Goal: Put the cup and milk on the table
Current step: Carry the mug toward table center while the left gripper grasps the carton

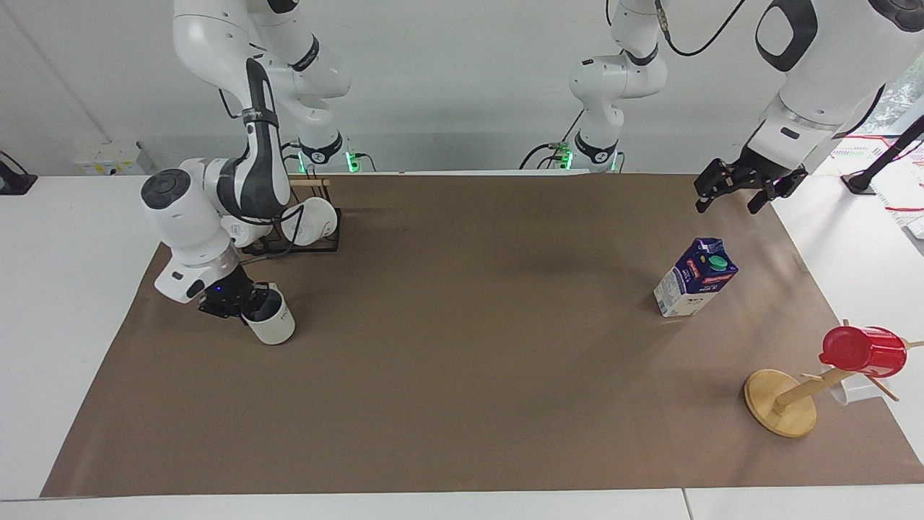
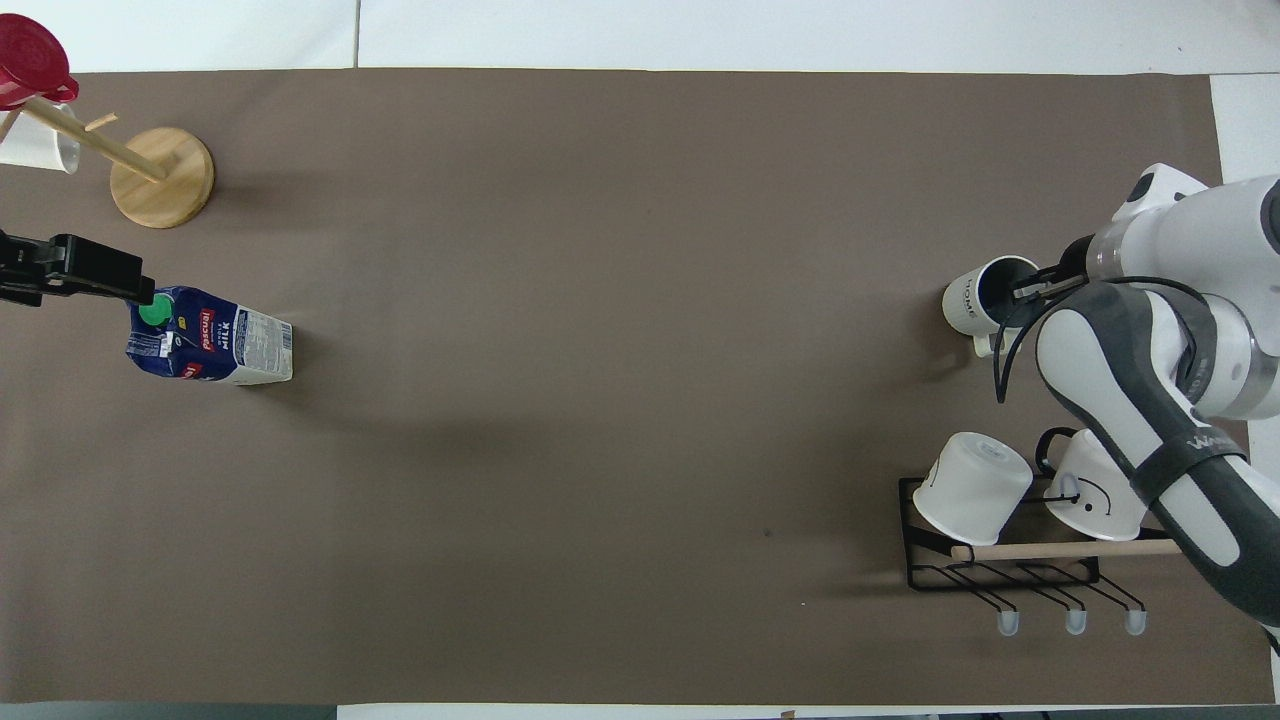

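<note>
The off-white cup (image 1: pixel 273 326) with dark lettering sits tilted, low on the brown paper of the table (image 1: pixel 469 375), at the right arm's end. My right gripper (image 1: pixel 245 307) is shut on its rim, one finger inside; in the overhead view the gripper (image 2: pixel 1030 290) is at the cup (image 2: pixel 970 302). The milk carton (image 1: pixel 696 278) stands upright on the paper at the left arm's end, and shows in the overhead view (image 2: pixel 210 350). My left gripper (image 1: pixel 743 191) hangs open and empty in the air, above and beside the milk, and shows in the overhead view (image 2: pixel 95 280).
A black rack (image 1: pixel 317 242) with two white mugs stands nearer the robots than the cup; it also shows in the overhead view (image 2: pixel 1000 575). A wooden mug tree (image 1: pixel 783 404) holding a red cup (image 1: pixel 863 350) stands farther from the robots than the milk.
</note>
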Controlling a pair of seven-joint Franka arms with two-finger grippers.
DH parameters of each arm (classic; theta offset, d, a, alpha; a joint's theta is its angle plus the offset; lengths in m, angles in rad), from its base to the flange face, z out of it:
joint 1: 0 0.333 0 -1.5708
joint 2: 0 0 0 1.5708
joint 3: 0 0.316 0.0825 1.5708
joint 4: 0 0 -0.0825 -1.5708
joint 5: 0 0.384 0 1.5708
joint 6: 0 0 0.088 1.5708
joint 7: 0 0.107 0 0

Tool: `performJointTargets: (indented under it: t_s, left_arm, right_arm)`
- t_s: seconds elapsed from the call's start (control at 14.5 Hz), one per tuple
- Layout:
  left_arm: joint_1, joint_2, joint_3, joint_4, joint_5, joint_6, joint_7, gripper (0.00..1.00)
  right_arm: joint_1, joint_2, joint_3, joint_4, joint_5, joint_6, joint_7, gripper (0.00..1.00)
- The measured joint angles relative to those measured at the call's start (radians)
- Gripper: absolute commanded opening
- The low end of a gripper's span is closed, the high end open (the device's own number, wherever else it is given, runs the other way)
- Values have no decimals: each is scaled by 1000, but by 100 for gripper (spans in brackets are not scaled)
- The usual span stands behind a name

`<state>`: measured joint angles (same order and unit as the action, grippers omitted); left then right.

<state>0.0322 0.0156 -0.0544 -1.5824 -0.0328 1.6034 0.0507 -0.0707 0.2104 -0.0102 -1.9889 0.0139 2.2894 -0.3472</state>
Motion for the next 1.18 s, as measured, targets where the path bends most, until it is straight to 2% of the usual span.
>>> performJointTargets:
  t_s: [0.21, 0.41, 0.9, 1.18]
  left_arm:
    - [25, -1, 3, -25, 0, 68, 10, 100]
    - [28, -9, 3, -72, 0, 120, 10, 100]
    - [43, -11, 5, -161, 0, 204, 13, 100]
    - [42, -11, 4, -233, 0, 290, 13, 100]
  right_arm:
    - [20, -17, 5, 75, 1, -105, 5, 0]
    - [81, -31, 7, 131, 3, -181, 71, 0]
    - [289, -32, 13, 142, 1, -188, 372, 0]
    - [355, -32, 13, 142, -5, -153, 424, 0]
